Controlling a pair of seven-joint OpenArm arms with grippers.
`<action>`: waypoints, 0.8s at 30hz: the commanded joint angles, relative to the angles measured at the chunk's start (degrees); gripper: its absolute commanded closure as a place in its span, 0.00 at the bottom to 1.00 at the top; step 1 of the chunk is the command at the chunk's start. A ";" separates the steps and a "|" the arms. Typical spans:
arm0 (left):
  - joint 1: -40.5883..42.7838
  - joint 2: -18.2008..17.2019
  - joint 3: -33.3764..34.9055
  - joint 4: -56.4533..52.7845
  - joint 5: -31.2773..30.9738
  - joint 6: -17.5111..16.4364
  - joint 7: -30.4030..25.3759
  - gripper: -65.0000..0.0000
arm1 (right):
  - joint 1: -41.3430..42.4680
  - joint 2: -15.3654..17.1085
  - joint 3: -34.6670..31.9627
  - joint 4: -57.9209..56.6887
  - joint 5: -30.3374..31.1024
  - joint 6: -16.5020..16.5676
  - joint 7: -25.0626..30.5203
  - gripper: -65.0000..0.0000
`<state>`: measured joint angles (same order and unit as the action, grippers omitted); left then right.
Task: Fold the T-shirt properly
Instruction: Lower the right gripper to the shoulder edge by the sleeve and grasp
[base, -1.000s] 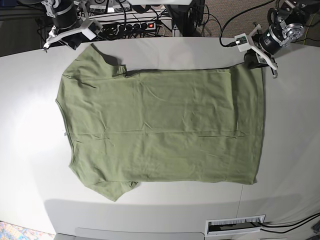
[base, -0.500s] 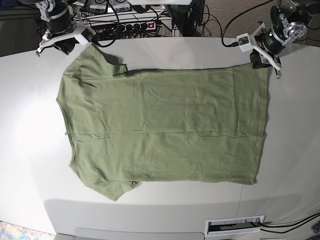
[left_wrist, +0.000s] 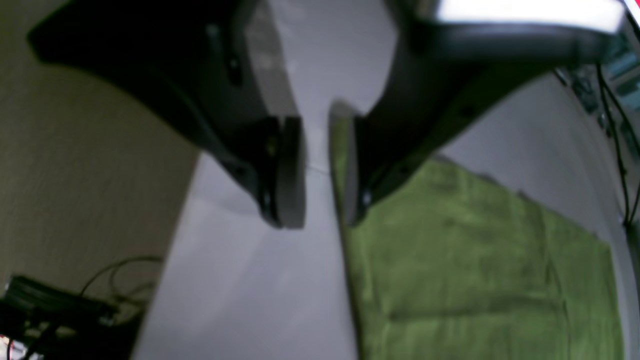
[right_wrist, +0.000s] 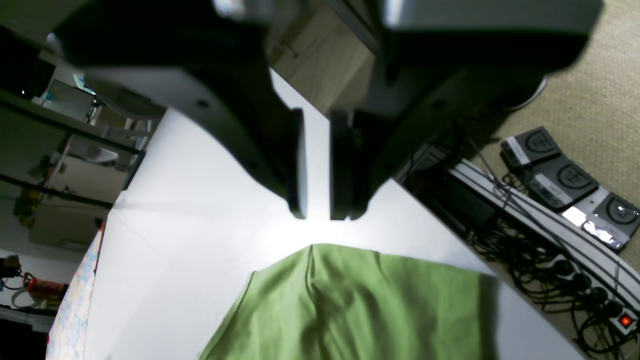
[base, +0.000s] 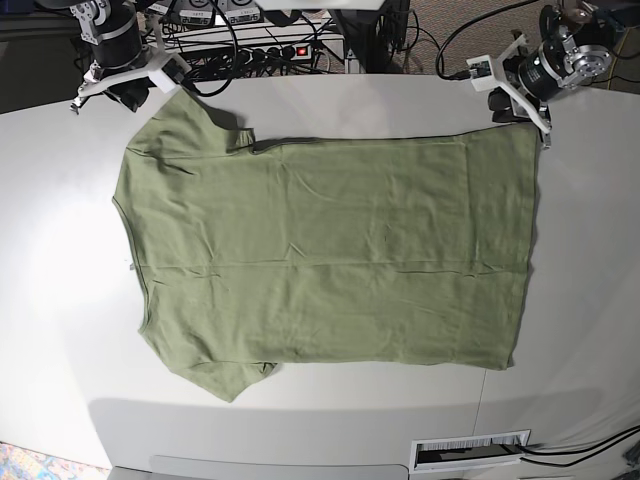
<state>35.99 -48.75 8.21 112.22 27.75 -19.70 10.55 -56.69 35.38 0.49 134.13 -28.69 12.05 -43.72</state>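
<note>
The green T-shirt (base: 330, 250) lies spread flat on the grey table (base: 60, 250), collar side to the left and hem to the right. My left gripper (base: 520, 108) hovers just past the hem's far corner. In the left wrist view it (left_wrist: 320, 220) is open by a narrow gap with bare table showing between the jaws, and the T-shirt's edge (left_wrist: 475, 275) runs beside one finger. My right gripper (base: 125, 90) sits beyond the far sleeve. Seen from its wrist, it (right_wrist: 320, 216) is also slightly open and empty, above the sleeve (right_wrist: 360, 310).
A power strip with cables (base: 270, 50) lies behind the table's back edge. Grey boxes (right_wrist: 555, 170) sit on the carpet. A white slotted panel (base: 470, 450) is at the table's front edge. Bare table surrounds the shirt.
The hem's far corner was drawn outward and now lies flat. My left gripper has pulled back off it. My right gripper moved slightly left, then stayed still.
</note>
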 joint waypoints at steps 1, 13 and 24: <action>-0.52 -0.94 -0.35 -0.63 0.15 0.79 -0.39 0.76 | -0.44 0.48 0.37 0.87 -0.94 -0.46 -0.13 0.86; -2.71 -0.92 -0.35 -5.60 2.49 4.04 -4.00 0.76 | -0.28 0.48 0.37 0.87 -0.94 -0.46 -0.20 0.86; -7.39 -0.33 -0.33 -9.20 0.94 3.13 -4.59 0.89 | -0.28 0.33 0.37 0.87 -3.15 -0.48 -0.22 0.86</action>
<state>28.42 -48.27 8.19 102.65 28.88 -16.36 5.89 -56.66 35.24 0.49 134.13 -30.68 12.10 -44.14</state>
